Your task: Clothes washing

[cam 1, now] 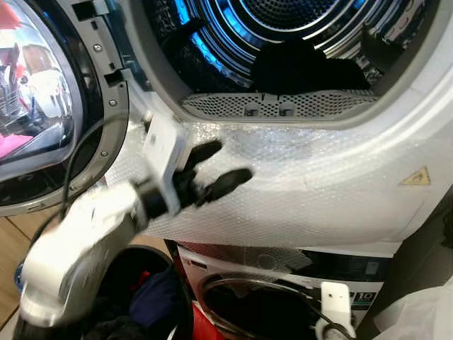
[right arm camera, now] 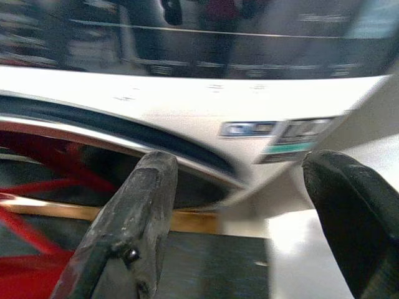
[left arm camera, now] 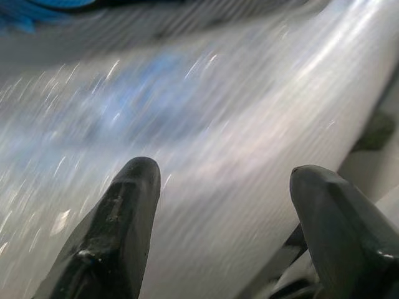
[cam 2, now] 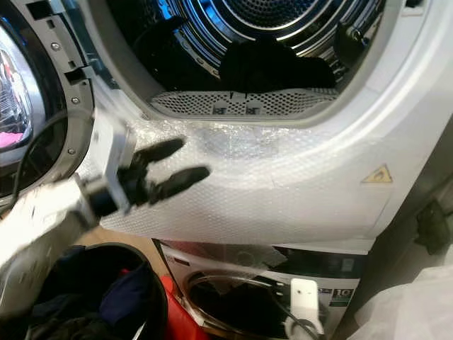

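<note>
Head views: my left gripper (cam 1: 212,170) was raised in front of the dryer (cam 1: 340,177), fingers apart and empty, just under the drum opening (cam 1: 283,42). I judged it was up there to reach in, since dark clothes (cam 1: 304,67) lay at the drum's front edge behind the lint filter (cam 1: 276,105). The dryer door (cam 1: 42,106) stood swung open to my left, so the mouth was free. The front panel was covered in bubble wrap (cam 2: 283,184), with a yellow warning sticker (cam 1: 416,177) at right. The dryer sat stacked on a washer (cam 1: 283,283), whose door showed below. A dark basket (cam 2: 85,297) with more clothes sat low at my left, near enough to load from.

Left wrist: blurred; both fingers (left arm camera: 118,224) wide, nothing between, pale wrapped panel beyond.

Right wrist: right gripper (right arm camera: 249,224) hung low by the washer's door rim (right arm camera: 124,146), fingers wide and empty; something red (right arm camera: 37,187) behind the glass, wood floor (right arm camera: 187,221) below.
</note>
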